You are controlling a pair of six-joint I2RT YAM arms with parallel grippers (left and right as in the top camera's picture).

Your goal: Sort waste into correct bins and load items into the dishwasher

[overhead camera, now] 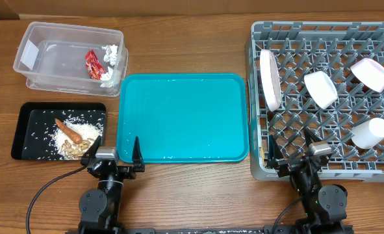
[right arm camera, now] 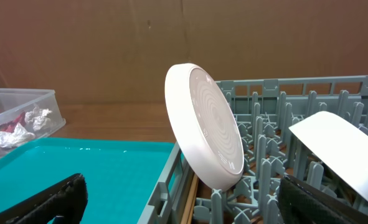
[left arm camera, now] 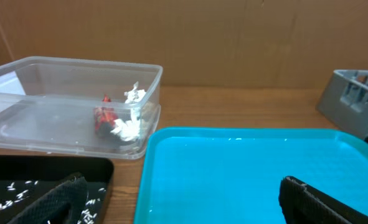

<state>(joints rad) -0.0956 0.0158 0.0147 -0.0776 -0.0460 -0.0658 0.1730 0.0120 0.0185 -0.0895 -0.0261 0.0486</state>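
Plate (overhead camera: 269, 79) stands edgewise, perhaps leaning; left end effector (overhead camera: 114, 152), right end effector (overhead camera: 289, 149) apart.

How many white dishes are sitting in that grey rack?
4: plate upright at left, bowl in the centre, second bowl far right, cup near right. None seems hidden.

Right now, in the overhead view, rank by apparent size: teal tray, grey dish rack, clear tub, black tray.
Largest to smallest:
1. grey dish rack
2. teal tray
3. clear tub
4. black tray
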